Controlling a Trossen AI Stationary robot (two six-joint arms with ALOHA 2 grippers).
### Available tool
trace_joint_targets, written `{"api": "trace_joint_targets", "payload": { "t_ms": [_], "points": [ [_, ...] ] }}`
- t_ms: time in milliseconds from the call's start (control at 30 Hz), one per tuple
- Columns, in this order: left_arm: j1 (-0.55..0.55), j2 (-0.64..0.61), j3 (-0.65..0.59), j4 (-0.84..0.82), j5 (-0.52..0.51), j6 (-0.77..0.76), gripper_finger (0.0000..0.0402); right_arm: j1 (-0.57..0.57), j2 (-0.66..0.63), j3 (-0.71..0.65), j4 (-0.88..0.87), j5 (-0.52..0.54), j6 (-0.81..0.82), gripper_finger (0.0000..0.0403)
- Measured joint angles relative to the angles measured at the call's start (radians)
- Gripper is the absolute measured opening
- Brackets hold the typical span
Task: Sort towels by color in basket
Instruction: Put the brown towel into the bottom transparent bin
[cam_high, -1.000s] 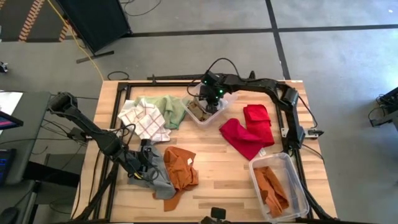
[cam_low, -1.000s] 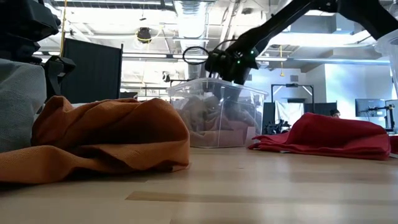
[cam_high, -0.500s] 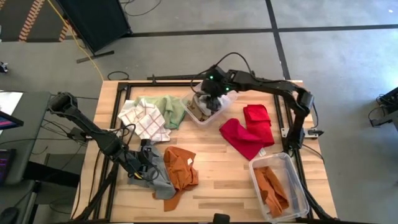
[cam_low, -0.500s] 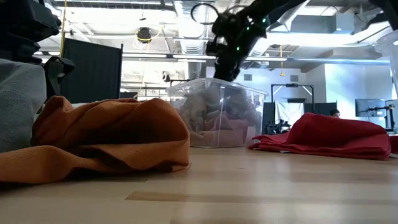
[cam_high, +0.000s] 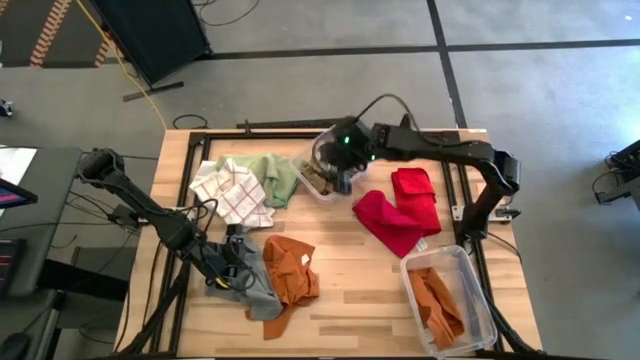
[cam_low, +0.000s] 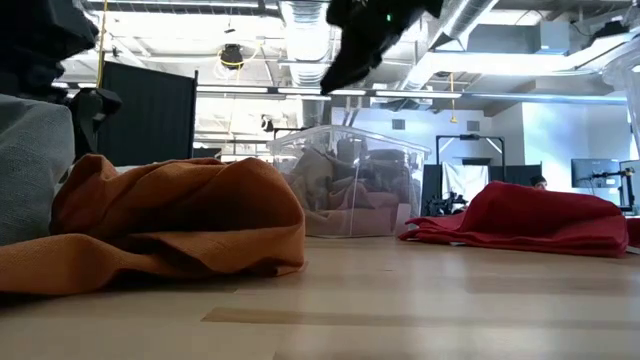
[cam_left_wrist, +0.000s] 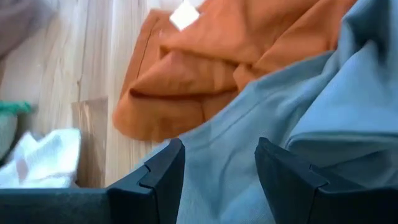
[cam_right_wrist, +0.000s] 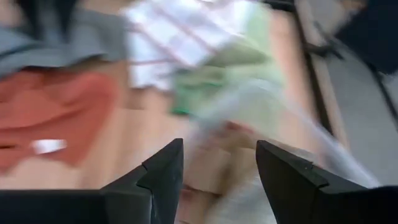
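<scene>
My left gripper is open over the grey towel at the table's near left. The towel lies bunched against a rust orange towel. My right gripper is open and empty, high above a clear bin at the far middle that holds tan and pinkish towels. Red towels lie right of the bin. White-checked and pale green towels lie left of it. My left gripper has its open fingers on either side of a stretch of the grey towel. I cannot tell whether they touch the cloth.
A second clear bin at the near right corner holds a rust orange towel. A black frame rail runs around the table. Bare wood shows at the near middle between the orange towel and that bin.
My right gripper has risen out of the far bin, from its rim to well above it, and has drifted slightly toward the table's left. Its arm has swung with it. The left arm and the towels have stayed put.
</scene>
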Motion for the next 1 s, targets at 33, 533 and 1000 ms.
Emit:
{"api": "trace_joint_targets", "payload": {
  "t_ms": [33,533,1000],
  "points": [
    [0.000,-0.002,0.008,0.000,0.000,0.011,0.0185,0.027,0.001,0.000,-0.001,-0.015,-0.001,0.0226],
    [-0.006,-0.080,0.045,-0.108,0.054,-0.031,0.0185,0.432,0.254,0.000,0.278,0.047,-0.028,0.0259],
    [-0.071,-0.079,0.045,-0.106,0.075,-0.136,0.0185,0.447,0.466,0.001,0.453,0.058,0.122,0.0371]
  ]
}}
